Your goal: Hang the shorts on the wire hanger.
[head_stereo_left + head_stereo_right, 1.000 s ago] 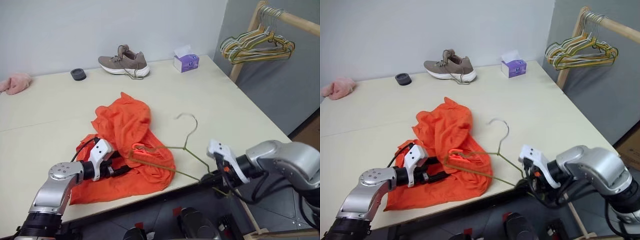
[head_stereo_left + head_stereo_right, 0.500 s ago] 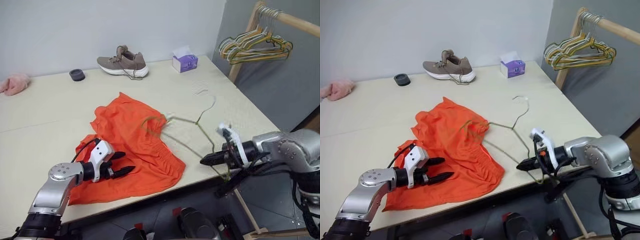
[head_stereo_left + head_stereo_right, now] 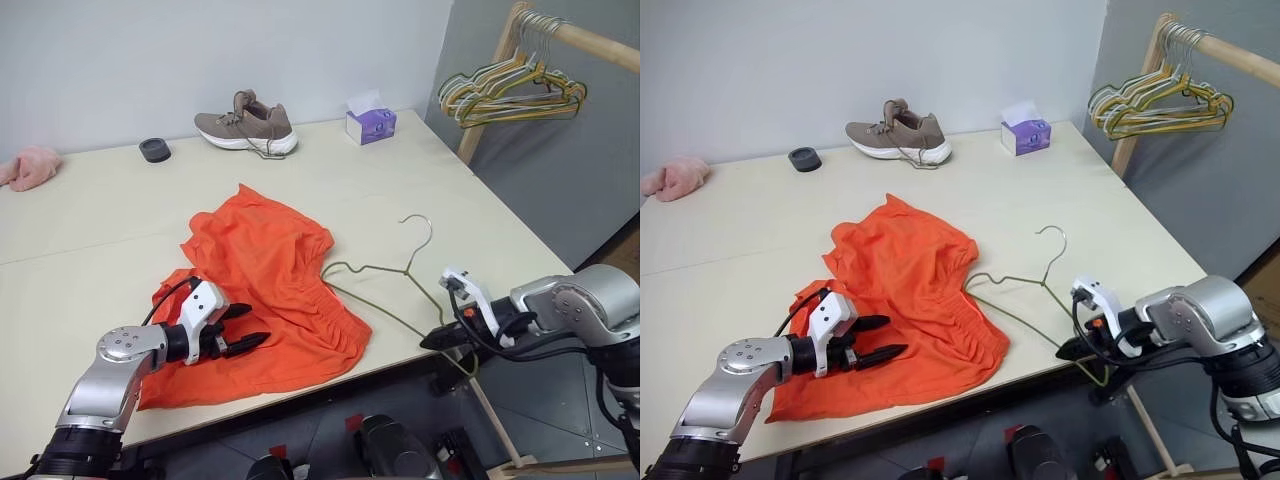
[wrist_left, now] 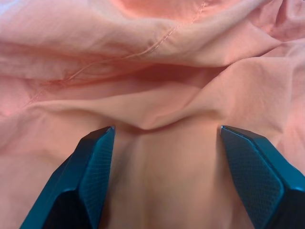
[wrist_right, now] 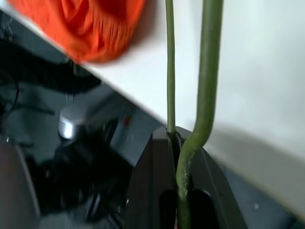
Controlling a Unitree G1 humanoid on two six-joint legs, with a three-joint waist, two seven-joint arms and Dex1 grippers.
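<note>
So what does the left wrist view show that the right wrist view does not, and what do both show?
Only the left wrist view: the left gripper with its black fingers wide open, just above the folds of cloth.

Only the right wrist view: the right gripper shut on the thin olive-gold wire hanger, over the pale table's edge.

Both: the bright orange thin-fabric shorts.

The left gripper (image 4: 164, 179) is hovering with its two dark, cross-hatched fingers (image 4: 93, 174) standing wide apart, one at about seven o'clock and the other at about five o'clock. Between and beyond them the shorts (image 4: 157, 86) are lying in soft orange folds, with a stitched seam running up toward one o'clock.
</note>
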